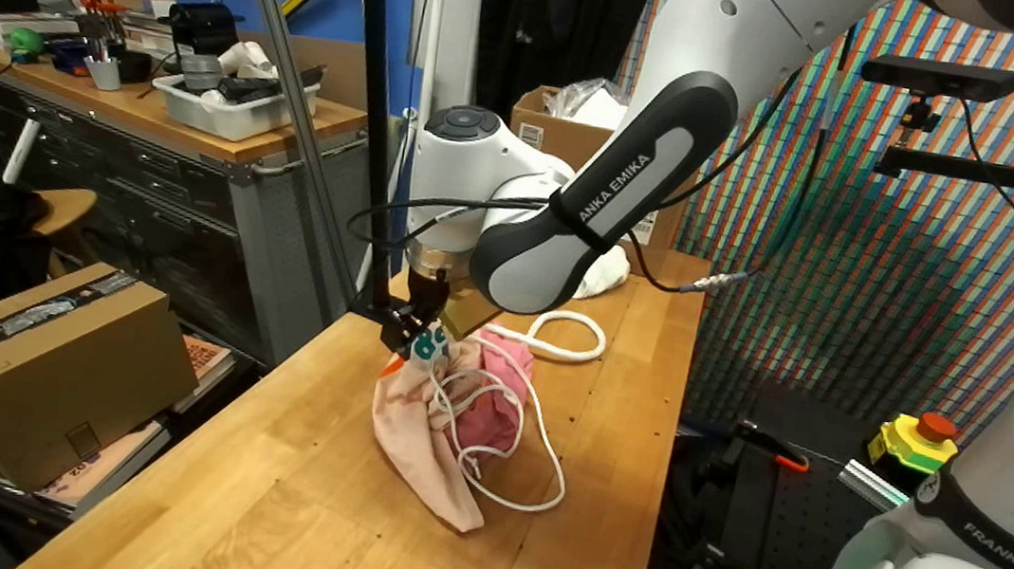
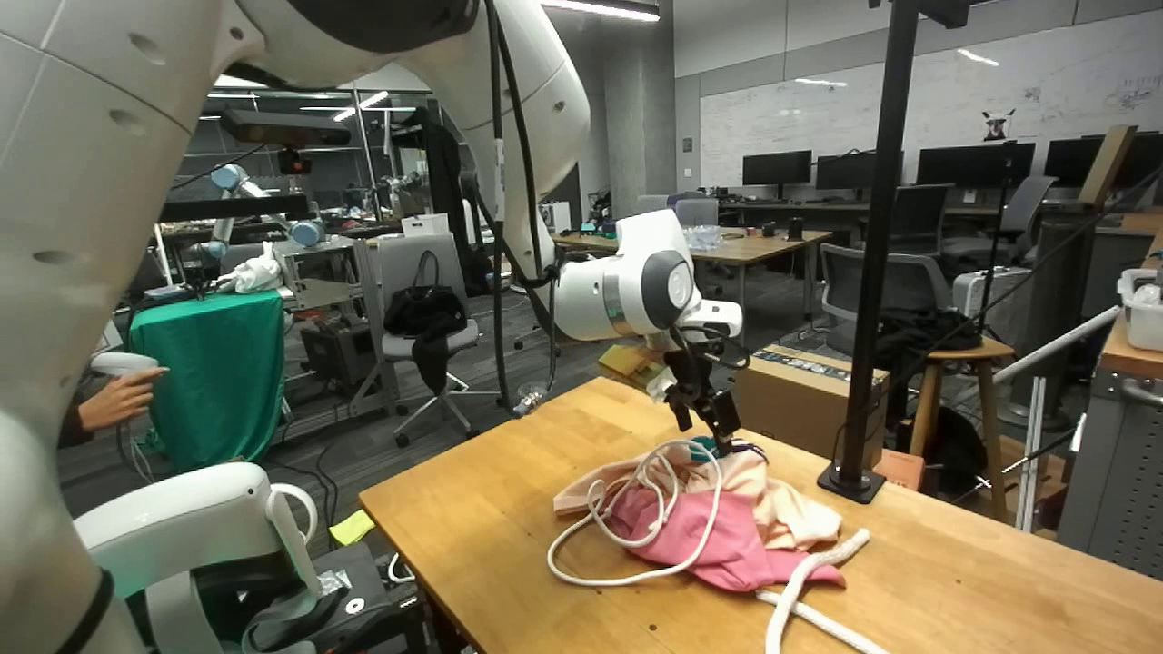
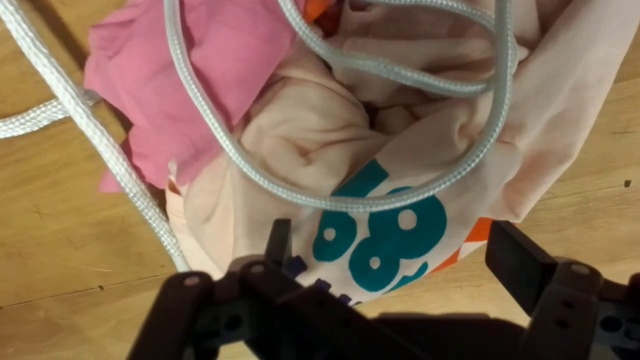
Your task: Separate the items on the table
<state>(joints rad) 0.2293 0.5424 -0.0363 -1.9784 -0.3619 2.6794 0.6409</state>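
On the light wooden table [image 1: 298, 528] a pale cloth [image 1: 415, 422] with teal, purple and orange print is heaped with a pink cloth [image 2: 700, 536]. A thin white cord [image 3: 350, 204] loops over both cloths. Beside the pink cloth lies a thicker white cord [image 2: 789, 599], crossing itself. Farther along the table a whitish bundle [image 1: 604, 274] shows partly behind the arm. My gripper [image 3: 392, 242] stands open with its fingers pointing down above the printed edge of the pale cloth. Nothing is gripped; I cannot tell whether a fingertip touches the cloth.
A brown cardboard box [image 1: 562, 133] with a white label stands at the table's far end. A black post [image 2: 872, 272] rises from the table edge near the cloths. Another carton [image 1: 49, 366] sits off the table. A person's hand [image 2: 118, 400] shows beyond the arm's base.
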